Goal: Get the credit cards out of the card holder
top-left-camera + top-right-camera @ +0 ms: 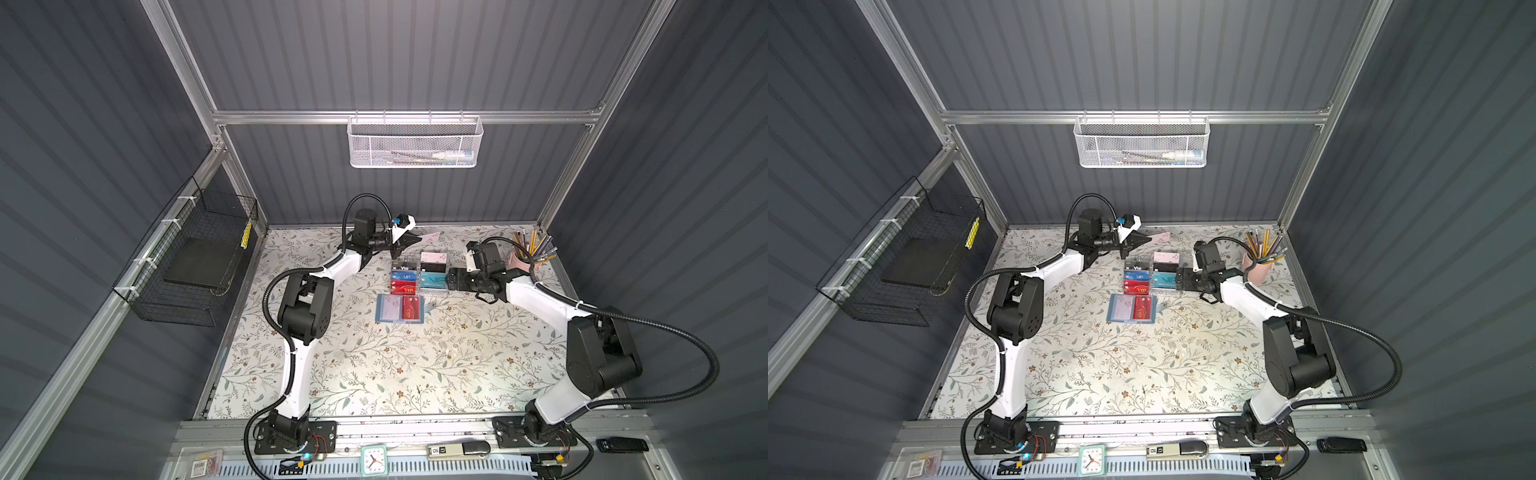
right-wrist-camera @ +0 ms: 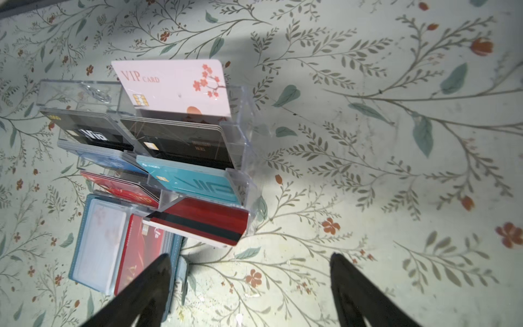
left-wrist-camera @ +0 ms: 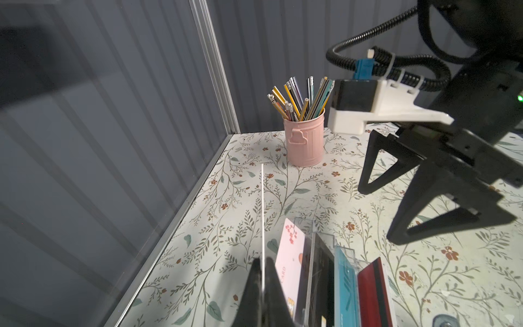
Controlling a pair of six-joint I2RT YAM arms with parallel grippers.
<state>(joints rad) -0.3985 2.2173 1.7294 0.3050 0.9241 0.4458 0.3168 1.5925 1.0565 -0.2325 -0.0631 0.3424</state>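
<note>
Card holder [image 1: 378,308]: lies opened flat on the floral table [image 1: 415,365], in the far half and close to the middle between left and right. Its closure tab [image 1: 430,308] projects from the right edge.

Contents: two credit cards sit in the clear sleeves. A whitish card [image 1: 389,308] occupies the left sleeve and a red card [image 1: 411,308] the right sleeve.

Acrylic rack [image 2: 240,113]: stands just beyond the far edge of the card holder; contact between the two cannot be determined. Its tiers hold stacks of cards. A red striped card [image 2: 203,220] rests tilted in the nearest tier on the right side.

Left gripper [image 1: 417,239]: positioned over the far part of the table, beyond the far side of the rack. The jaws are pressed together on a pale card [image 1: 431,237], which extends to the right from the fingertips. In the left wrist view this card appears edge-on.

Right gripper [image 2: 249,269]: positioned just to the right of the rack, pointing left. The jaws are spread wide with nothing between them.

Pencil cup [image 1: 528,266]: pink, filled with pencils, at the far right of the table.
</note>
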